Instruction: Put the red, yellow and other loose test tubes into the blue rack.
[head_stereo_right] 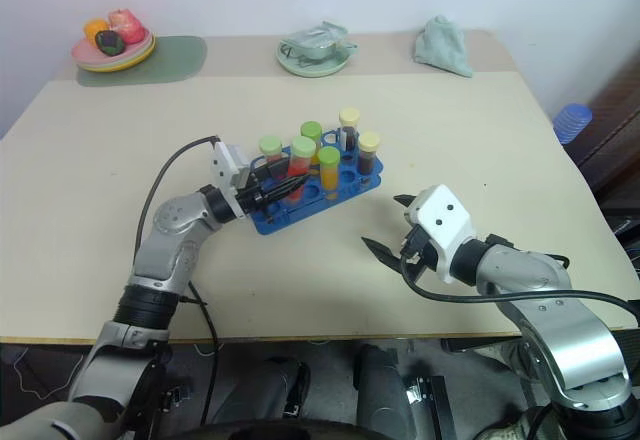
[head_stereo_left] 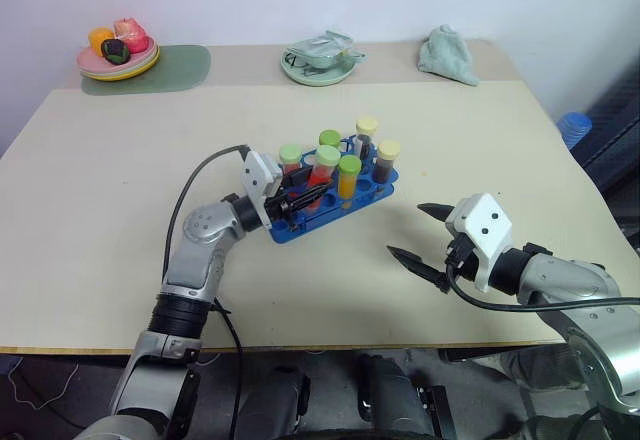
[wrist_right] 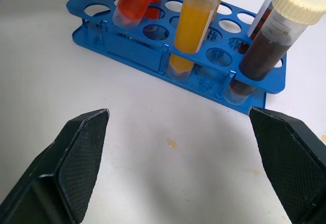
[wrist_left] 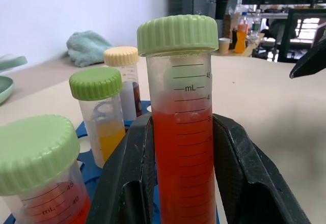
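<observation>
While my left gripper (head_stereo_left: pixel 300 200) is clamped on the red tube (wrist_left: pixel 182 147), that tube leans with its rounded end at the top plate of the blue rack (head_stereo_left: pixel 330 210) on the table (head_stereo_left: pixel 120 160). Beside it in the rack I see the yellow tube (wrist_right: pixel 196 23) and the brown tube (wrist_right: pixel 270 46). My right gripper (head_stereo_left: pixel 425 235) hovers nearby, jaws spread wide and empty.

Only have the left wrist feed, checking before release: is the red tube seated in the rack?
Observer: Doesn't look so. The right wrist view shows the red tube leaning in the left gripper, its rounded end at the blue rack's top plate.
Operator: Right gripper in the way?
Observer: No. The right gripper hangs open over the table, apart from the rack.
Operator: Yellow, brown?
Observer: The yellow tube and brown tube stand in rack holes.
</observation>
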